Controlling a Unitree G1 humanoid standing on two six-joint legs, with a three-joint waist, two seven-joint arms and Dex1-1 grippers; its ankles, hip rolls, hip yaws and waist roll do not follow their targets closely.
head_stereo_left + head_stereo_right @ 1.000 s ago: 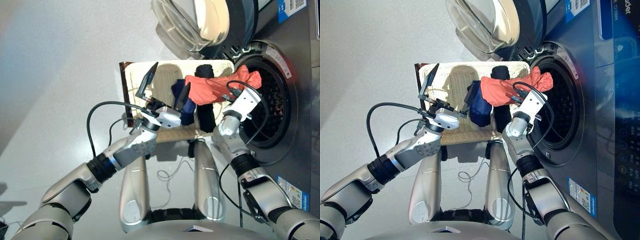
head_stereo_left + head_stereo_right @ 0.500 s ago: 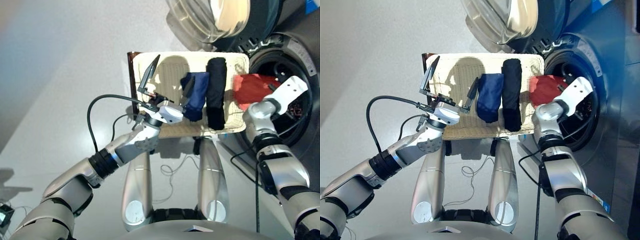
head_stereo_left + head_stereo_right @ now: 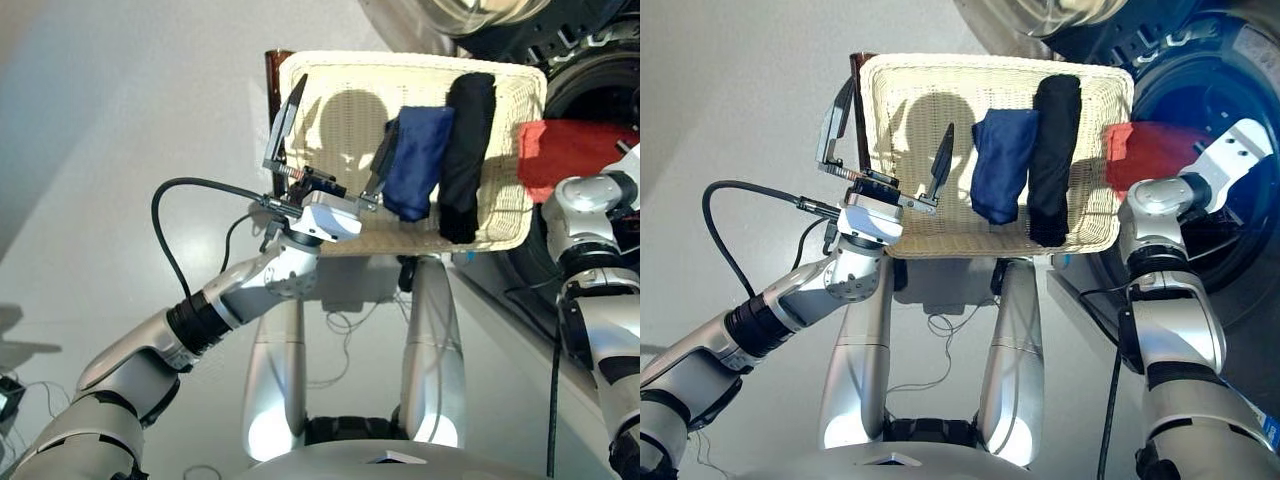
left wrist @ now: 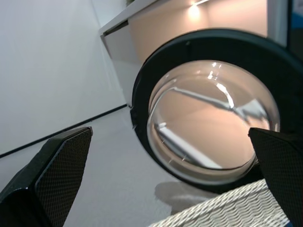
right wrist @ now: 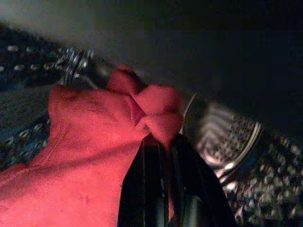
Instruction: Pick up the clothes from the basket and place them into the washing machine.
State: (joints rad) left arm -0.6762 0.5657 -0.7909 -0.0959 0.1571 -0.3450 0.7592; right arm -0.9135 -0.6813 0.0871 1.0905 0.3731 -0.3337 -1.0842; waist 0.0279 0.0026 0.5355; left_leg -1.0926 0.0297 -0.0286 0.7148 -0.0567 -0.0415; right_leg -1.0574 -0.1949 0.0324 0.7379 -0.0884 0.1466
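Just swung the coral-red garment (image 5: 90, 142) off the basket (image 3: 902, 100) into the washing machine (image 3: 1200, 60) drum; right hand (image 5: 163, 156) still pinching it, left hand (image 3: 890, 165) spread, idle. Release next.

We find the basket's (image 3: 902, 215) left half bare, passable. The navy garment (image 3: 1002, 165) and black garment (image 3: 1054, 158) occupy its right half.

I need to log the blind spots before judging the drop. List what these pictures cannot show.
- Right claw: fingers out of sight in both eye views; the right wrist view shows it shut on the red garment.
- Washing machine drum: cut by the eye views' edge, dark and blurred in the right wrist view, so the garment's depth inside is unclear.
- Undersides of the navy garment and black garment in the basket: hidden.
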